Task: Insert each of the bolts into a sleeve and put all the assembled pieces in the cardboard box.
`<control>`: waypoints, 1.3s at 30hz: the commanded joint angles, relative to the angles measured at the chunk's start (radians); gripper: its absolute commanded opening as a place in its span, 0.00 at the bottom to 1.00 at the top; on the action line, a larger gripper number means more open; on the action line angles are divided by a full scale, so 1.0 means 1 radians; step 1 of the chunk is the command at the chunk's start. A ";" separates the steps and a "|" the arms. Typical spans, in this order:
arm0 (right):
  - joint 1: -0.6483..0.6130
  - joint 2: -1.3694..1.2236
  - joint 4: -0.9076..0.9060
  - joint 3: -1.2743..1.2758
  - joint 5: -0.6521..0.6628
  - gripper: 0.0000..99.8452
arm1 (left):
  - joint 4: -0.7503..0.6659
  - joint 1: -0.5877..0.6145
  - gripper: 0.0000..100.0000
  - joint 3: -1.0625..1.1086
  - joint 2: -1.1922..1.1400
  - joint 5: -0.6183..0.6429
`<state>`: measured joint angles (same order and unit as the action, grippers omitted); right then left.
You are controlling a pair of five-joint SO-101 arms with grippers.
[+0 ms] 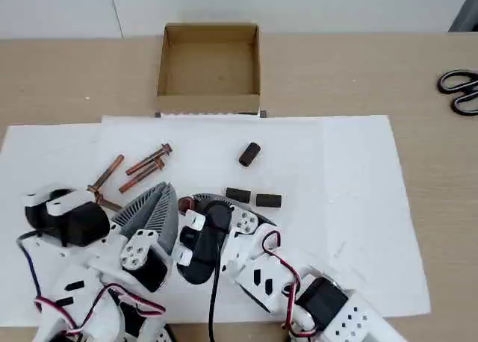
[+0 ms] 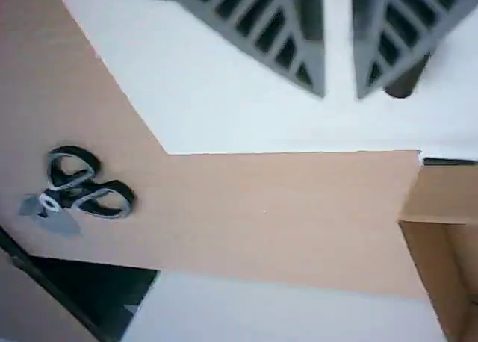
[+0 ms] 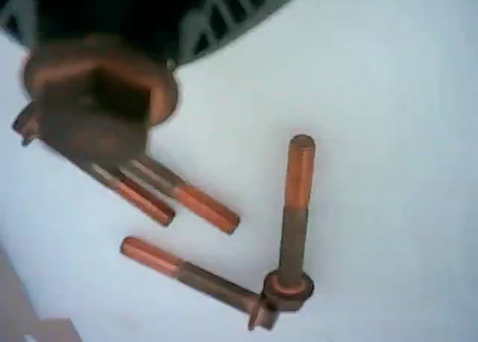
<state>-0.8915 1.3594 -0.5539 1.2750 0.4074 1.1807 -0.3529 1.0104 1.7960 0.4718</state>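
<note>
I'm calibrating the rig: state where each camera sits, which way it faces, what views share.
High view: fixed overhead, looking down on the table; both arms show.
Left wrist view: on left arm, facing over paper toward scissors and cardboard box; left gripper shows.
Right wrist view: on right arm, looking down at loose bolts; right gripper holds a bolt.
Shared: high and left wrist see scissors, cardboard box.

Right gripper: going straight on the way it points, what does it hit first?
Likely the pair of loose bolts on the paper. The right gripper, with its held bolt, aims roughly at them. Depth is unclear.
</note>
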 commanded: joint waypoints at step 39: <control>0.542 -1.626 -0.151 -1.633 -0.164 0.00 | -0.265 0.423 0.01 0.654 0.003 -0.417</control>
<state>-0.3636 -0.1580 -0.7488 -0.1611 0.1818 0.9429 0.0660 1.6701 1.7883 0.0591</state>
